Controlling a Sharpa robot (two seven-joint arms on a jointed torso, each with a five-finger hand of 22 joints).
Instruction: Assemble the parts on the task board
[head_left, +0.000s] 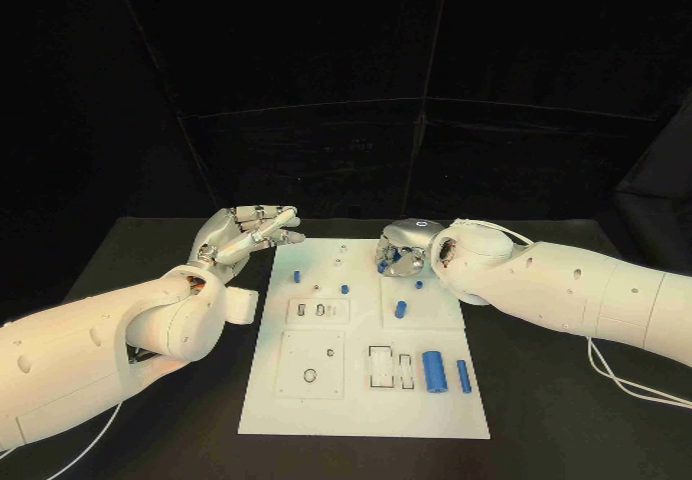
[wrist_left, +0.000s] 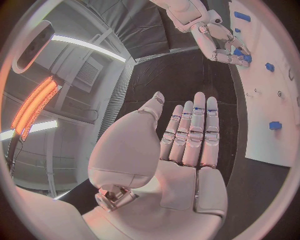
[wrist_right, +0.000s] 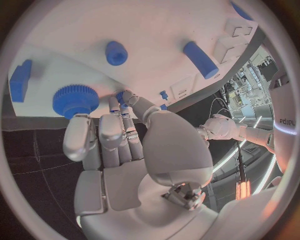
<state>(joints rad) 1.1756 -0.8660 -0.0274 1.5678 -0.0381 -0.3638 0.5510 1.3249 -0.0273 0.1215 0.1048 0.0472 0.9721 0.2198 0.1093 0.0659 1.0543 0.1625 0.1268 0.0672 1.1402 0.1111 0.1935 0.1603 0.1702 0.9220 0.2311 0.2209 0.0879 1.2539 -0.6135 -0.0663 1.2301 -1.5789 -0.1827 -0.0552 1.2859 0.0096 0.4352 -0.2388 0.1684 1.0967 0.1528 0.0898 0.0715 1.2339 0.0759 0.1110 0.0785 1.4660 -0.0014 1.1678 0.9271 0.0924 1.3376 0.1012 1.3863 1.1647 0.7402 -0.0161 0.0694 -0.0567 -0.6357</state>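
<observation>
1. We have our right hand (head_left: 404, 252) down over the far right part of the task board (head_left: 361, 410), fingers curled toward its surface. In the right wrist view the fingertips (wrist_right: 122, 98) meet around a small blue piece (wrist_right: 120, 94) just beside the blue gear (wrist_right: 75, 100). We judge it pinched, though the piece is mostly hidden, so we hold that loosely.

2. Our left hand (head_left: 248, 232) hovers off the board's far left corner, palm sideways, fingers apart and holding nothing.

3. We read the step in hand as seating or picking one small part near the gear, with most of the assembly not yet done.

4. The next move calls for a fine, upright placement into its seat. The gear sits close, so we must not knock it.

5. Parts on the board: a thick blue cylinder (head_left: 433, 371) and a slimmer blue peg (head_left: 463, 375) lie side by side near the right edge. Another blue peg (head_left: 400, 310) lies mid-board, and small blue pieces (head_left: 297, 275) dot the far half.

6. The recesses: the rectangular slot (head_left: 381, 366) beside the cylinder looks unfilled, and so does the oval hole (head_left: 310, 375) in the square plate at near left.
</observation>
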